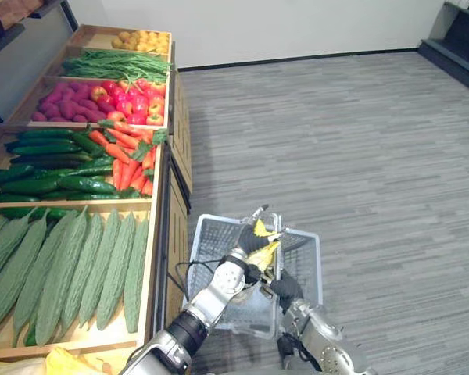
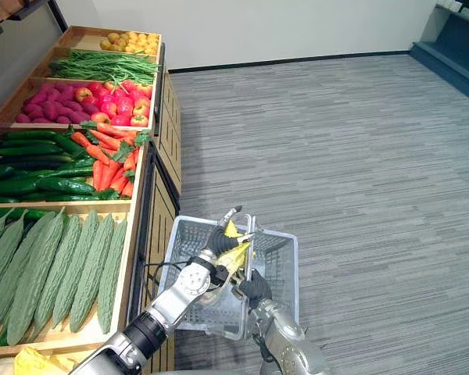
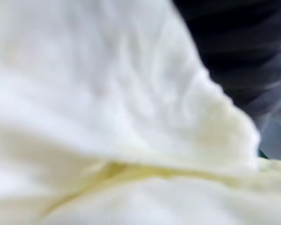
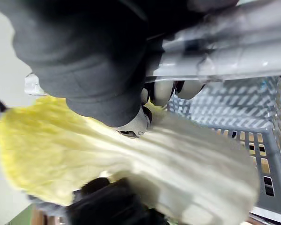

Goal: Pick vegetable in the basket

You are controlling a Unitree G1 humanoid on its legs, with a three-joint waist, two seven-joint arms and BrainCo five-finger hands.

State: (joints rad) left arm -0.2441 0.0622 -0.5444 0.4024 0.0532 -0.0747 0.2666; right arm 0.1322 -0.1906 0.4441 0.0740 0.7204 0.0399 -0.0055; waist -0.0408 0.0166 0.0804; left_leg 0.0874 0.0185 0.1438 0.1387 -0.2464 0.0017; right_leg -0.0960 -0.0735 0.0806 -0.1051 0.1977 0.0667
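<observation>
A pale yellow-white leafy cabbage (image 1: pixel 263 251) hangs over the grey mesh basket (image 1: pixel 211 223), which is above the floor beside the produce stand. My left hand (image 1: pixel 236 269) reaches in from the lower left, its fingers spread open at the cabbage, which sits just above the basket's handle. In the left wrist view the cabbage leaves (image 3: pixel 107 117) lie very close. My right hand (image 1: pixel 285 287) is at the basket's near side, shut on the basket's handle. The right wrist view looks past that hand (image 4: pixel 93 61) at the cabbage (image 4: pixel 131 159) and the basket's mesh wall (image 4: pixel 267 154).
A wooden produce stand (image 1: pixel 162 234) runs along the left, holding bitter gourds (image 1: pixel 70 273), cucumbers (image 1: pixel 47 168), carrots (image 1: pixel 129 156), red and purple produce (image 1: pixel 102 101), green beans (image 1: pixel 117 66) and yellow produce (image 1: pixel 144 39). Grey floor (image 1: pixel 359 156) spreads to the right.
</observation>
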